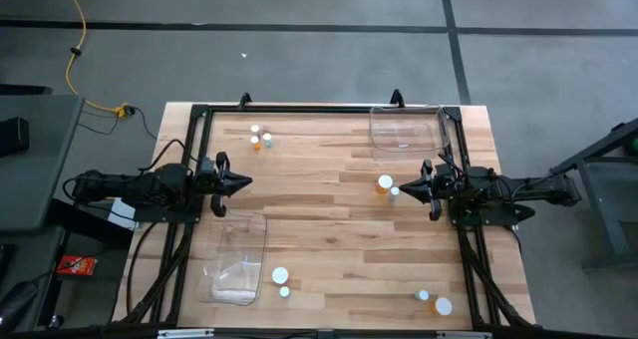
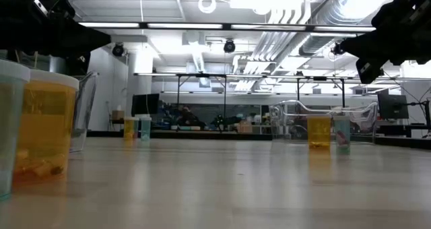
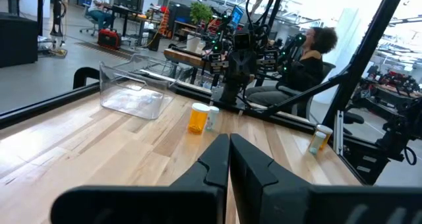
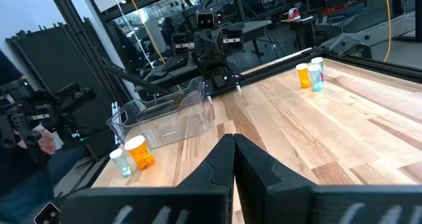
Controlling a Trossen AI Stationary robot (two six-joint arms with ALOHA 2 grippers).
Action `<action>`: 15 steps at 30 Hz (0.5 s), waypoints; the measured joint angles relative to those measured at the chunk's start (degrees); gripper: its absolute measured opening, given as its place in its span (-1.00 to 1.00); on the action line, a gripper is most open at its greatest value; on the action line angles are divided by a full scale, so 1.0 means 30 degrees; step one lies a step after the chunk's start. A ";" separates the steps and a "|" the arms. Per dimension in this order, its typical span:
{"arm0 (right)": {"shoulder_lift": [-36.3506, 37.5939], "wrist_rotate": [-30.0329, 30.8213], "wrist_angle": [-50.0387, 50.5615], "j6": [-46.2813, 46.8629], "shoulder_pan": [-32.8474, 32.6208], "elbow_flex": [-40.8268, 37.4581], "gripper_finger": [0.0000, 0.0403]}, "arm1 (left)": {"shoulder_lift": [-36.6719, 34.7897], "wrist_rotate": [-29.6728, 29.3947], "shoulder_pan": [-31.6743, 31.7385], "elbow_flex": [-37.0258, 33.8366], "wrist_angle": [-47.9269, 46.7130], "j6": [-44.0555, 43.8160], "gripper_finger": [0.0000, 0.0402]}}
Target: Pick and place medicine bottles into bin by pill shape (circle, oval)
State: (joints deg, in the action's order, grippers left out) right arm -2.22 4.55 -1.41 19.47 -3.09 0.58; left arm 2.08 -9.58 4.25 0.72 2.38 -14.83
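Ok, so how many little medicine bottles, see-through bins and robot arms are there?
Medicine bottles: 9
Clear bins: 2
Robot arms: 2
Total: 13

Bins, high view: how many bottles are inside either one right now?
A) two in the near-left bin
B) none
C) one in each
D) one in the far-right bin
B: both clear bins, far right and near left, hold no bottles; the nearest bottle stands on the wood outside the near-left bin.
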 joint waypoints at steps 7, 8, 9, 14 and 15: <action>-0.0006 -0.0003 -0.0003 0.0001 0.0000 0.0003 -1.00 | -0.0004 -0.0004 -0.0003 0.0005 0.1076 -0.1834 -0.98; -0.0003 -0.0003 0.0000 0.0001 0.0000 0.0002 -1.00 | 0.0000 -0.0025 0.0000 0.0002 0.1729 -0.2532 -0.98; -0.0006 -0.0003 0.0000 -0.0003 0.0000 0.0007 -1.00 | 0.0003 -0.0039 0.0000 0.0001 0.2673 -0.3401 -0.98; 0.0000 -0.0003 0.0000 -0.0003 0.0000 0.0006 -1.00 | 0.0627 -0.2031 0.0000 0.0134 0.7894 -0.4918 -0.98; 0.0000 0.0004 -0.0007 -0.0003 0.0000 0.0007 -1.00 | 0.0968 -0.2658 0.0000 0.0446 0.7931 -0.4918 -0.96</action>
State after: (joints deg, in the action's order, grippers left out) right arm -2.22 4.56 -1.43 19.46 -3.09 0.60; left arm 4.98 -17.56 4.25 2.05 26.17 -29.58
